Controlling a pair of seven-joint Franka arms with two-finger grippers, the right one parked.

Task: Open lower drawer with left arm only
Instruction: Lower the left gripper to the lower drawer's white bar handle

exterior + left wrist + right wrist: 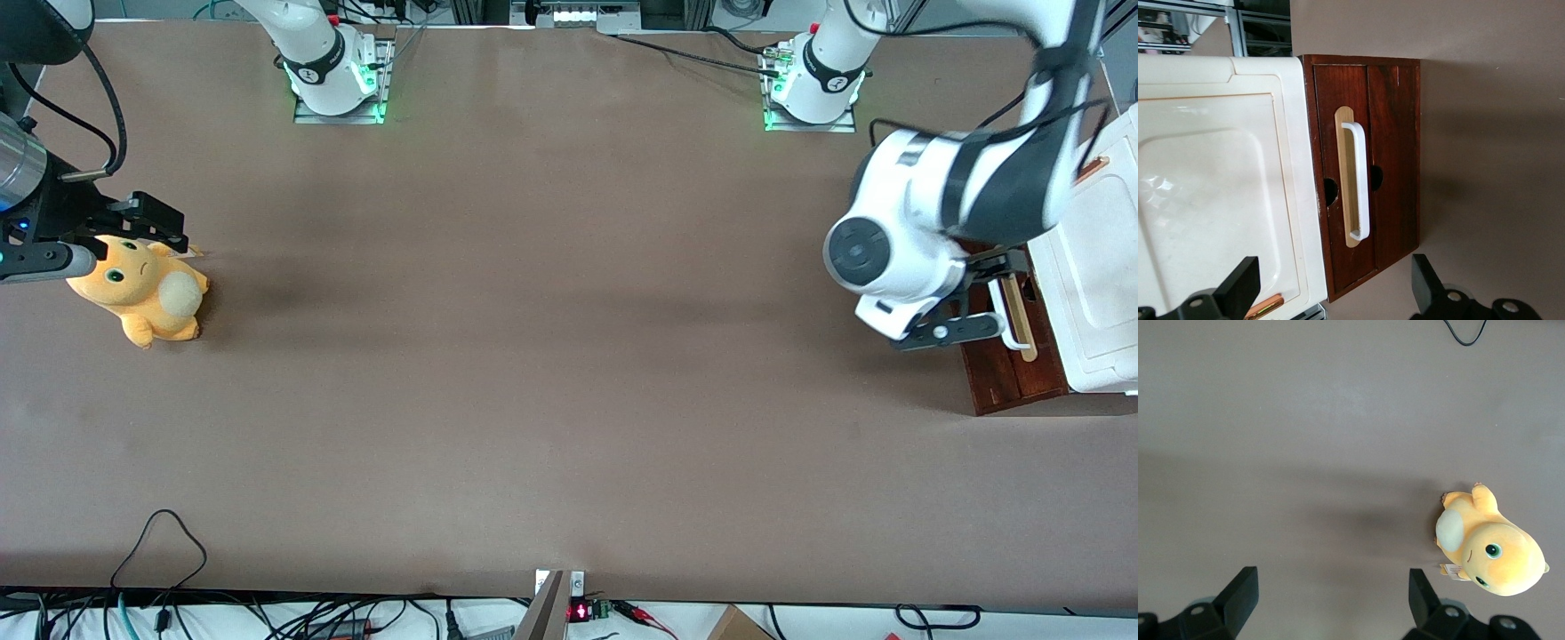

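The black two-finger gripper [1331,293] of the large glossy white left arm [925,222] is being held above the dark red-brown wooden lower drawer front [1013,360], with its fingers [1238,287] spread wide apart and nothing being gripped or touched between them. In the left wrist view one finger is being seen over the white boxy cabinet top [1211,180] and the other over the bare brown table surface [1491,133], so that the drawer front [1368,173] is being straddled from above. The white loop handle [1359,180], mounted on a pale wood strip [1346,177], is being left untouched, clear of both fingers. The drawer is being seen at the working arm's end of the table, projecting only slightly from under the white cabinet [1098,267]; whether it is being pulled out at all is hard to judge, as much of it is being covered by the arm in the front view. Toward the parked arm's end of the table [533,356], well apart, an orange plush toy with a cream belly [142,289] is lying on its side.
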